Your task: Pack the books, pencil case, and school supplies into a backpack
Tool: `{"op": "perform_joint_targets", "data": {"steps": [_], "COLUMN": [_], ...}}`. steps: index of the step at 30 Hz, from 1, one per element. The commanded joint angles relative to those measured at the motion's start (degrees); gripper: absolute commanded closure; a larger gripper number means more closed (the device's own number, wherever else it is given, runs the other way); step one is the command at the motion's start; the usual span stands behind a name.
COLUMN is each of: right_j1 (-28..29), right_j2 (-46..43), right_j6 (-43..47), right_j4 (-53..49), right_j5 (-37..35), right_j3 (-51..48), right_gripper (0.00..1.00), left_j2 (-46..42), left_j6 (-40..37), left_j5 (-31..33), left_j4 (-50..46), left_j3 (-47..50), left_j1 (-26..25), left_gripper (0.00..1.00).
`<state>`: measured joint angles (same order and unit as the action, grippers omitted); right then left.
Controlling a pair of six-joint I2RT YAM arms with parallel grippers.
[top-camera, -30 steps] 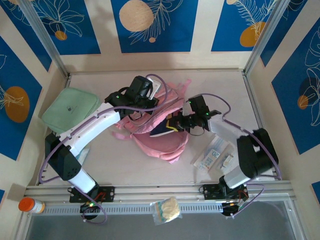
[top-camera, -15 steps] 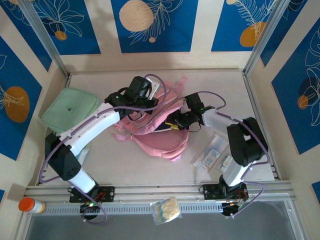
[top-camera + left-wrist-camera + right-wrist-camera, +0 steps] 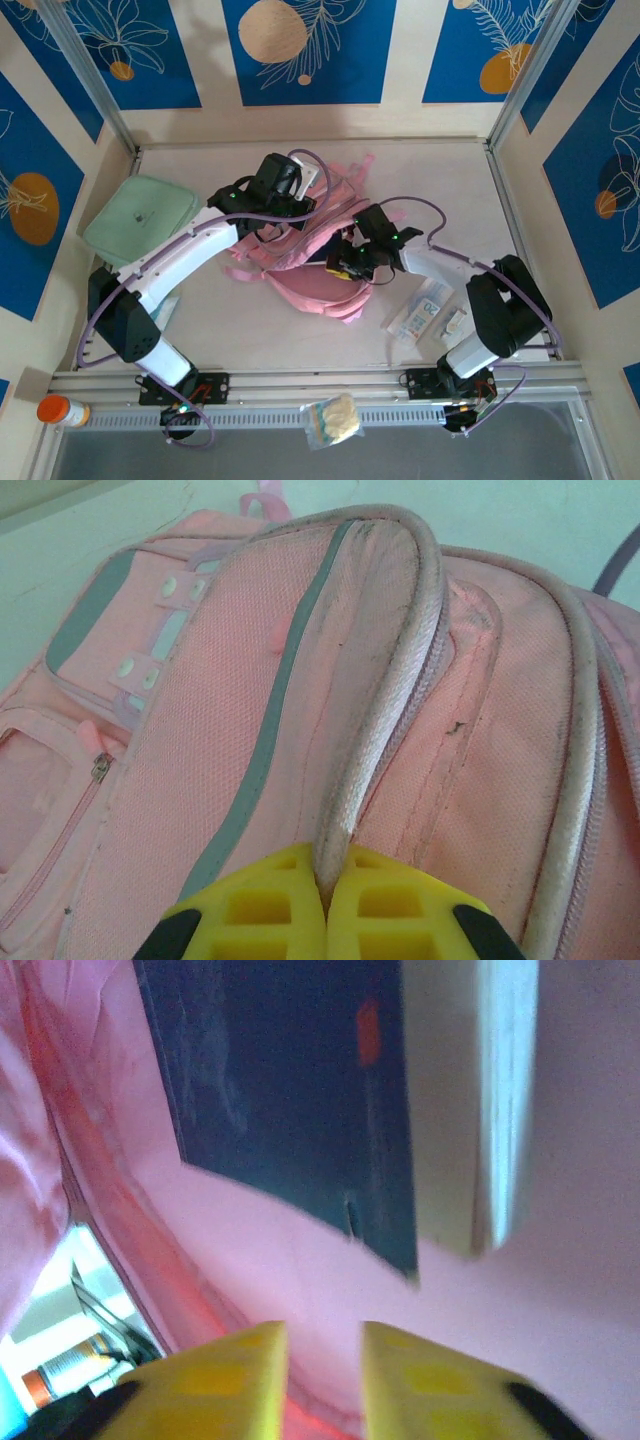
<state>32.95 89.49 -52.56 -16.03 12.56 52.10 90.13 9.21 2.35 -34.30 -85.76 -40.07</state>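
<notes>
One navy book lies just beyond the narrowly parted right pincer inside the backpack.

One pink backpack, one navy book, one white packet, one small white piece, one green pouch, one orange-capped bottle, one clear bag of pale bits.

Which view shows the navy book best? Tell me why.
Right wrist: the navy book lies close up inside the pink backpack. Top external gives just a dark sliver of it beside the right gripper.
</notes>
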Motion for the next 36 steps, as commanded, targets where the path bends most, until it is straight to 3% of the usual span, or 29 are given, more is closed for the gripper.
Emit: {"op": "perform_joint_targets", "data": {"steps": [1,9,14,22,30,32,36], "right_j1": [-0.1,-4.3,-7.8,-10.1,-15.7,-16.0,-14.5], "right_j2": [3.1,5.4,5.6,-10.7,-23.9,-24.5,-23.6], "right_j6": [-1.7,2.1,4.9,12.1,14.1,13.4,13.5], "right_j4": [6.7,8.3,7.5,-2.2,-21.5,-25.6,-28.8], "right_j5": [-1.9,-13.9,-8.4,-3.5,-5.6,-6.4,-4.8], "right_j3": [0.6,5.3,6.4,0.2,1.8,3.2,5.2], "right_gripper": [0.82,0.88,0.87,0.75,0.67,0.64,0.61], "left_j2": [-3.0,-2.9,-1.9,0.0,1.6,1.9,-1.3], "left_j6": [1.9,2.5,3.5,7.8,13.0,13.3,14.0], "left_j5": [-1.4,-1.7,-1.6,-1.9,-13.3,-14.8,-18.2], "left_j4": [4.2,3.9,4.7,7.1,13.2,13.6,13.3], "left_j3": [-0.6,-0.8,-0.7,1.1,7.9,9.0,11.3], "left_j1": [0.7,0.6,0.6,0.7,0.5,0.6,0.5], "left_gripper": [1.0,1.0,1.0,1.0,0.99,0.93,0.66]}}
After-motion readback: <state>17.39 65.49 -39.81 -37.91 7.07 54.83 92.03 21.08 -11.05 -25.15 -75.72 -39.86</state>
